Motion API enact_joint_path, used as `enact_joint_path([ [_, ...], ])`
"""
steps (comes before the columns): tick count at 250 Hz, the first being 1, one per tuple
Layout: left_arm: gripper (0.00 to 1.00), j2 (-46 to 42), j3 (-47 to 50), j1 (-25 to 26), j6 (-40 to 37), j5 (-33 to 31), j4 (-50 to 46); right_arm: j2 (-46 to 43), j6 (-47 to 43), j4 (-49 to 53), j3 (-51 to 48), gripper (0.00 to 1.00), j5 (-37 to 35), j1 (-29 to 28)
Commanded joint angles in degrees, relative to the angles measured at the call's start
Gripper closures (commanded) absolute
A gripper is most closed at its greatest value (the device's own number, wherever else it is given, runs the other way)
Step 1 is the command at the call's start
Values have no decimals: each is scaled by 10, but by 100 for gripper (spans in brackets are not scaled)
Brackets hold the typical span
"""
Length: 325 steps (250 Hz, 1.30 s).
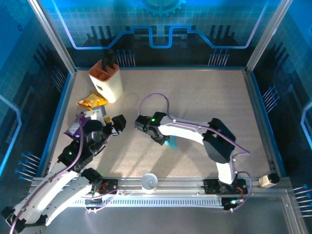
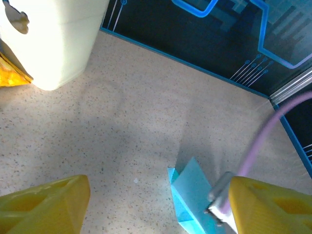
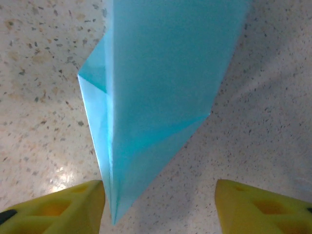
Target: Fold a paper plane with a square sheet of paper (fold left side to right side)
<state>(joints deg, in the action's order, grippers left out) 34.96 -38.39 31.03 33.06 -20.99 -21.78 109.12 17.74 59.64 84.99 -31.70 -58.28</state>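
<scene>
Paper plane (image 3: 156, 97): light-blue, narrow kite shape, sharp tip, centre crease. Rests on speckled table (image 1: 204, 97) near the middle, between the wide-spread jaws of right gripper (image 3: 158, 197), not clamped. Left gripper (image 2: 158, 197) to its left, jaws wide, holding nothing.

Light-blue paper plane (image 3: 161, 73) — folded, flap raised

L end effector (image 2: 156, 209) & R end effector (image 3: 158, 207) both w/ jaws apart.
</scene>
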Motion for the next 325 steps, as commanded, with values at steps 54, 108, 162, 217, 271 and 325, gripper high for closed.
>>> enact_joint_path([
  [54, 24, 133, 14, -30, 62, 150, 76, -206, 22, -181, -169, 12, 176, 86],
  [108, 30, 233, 28, -21, 127, 223, 117, -327, 78, -299, -289, 1, 272, 175],
  [162, 30, 330, 38, 21, 179, 249, 193, -417, 148, -413, -401, 1, 382, 278],
  [217, 30, 453, 2, 65, 220, 266, 263, -453, 189, -462, -456, 1, 446, 338],
  [271, 33, 548, -9, 81, 270, 266, 358, -471, 179, -453, -464, 1, 447, 349],
  [325, 44, 597, -26, 81, 277, 246, 393, -479, 169, -446, -467, 1, 451, 359],
])
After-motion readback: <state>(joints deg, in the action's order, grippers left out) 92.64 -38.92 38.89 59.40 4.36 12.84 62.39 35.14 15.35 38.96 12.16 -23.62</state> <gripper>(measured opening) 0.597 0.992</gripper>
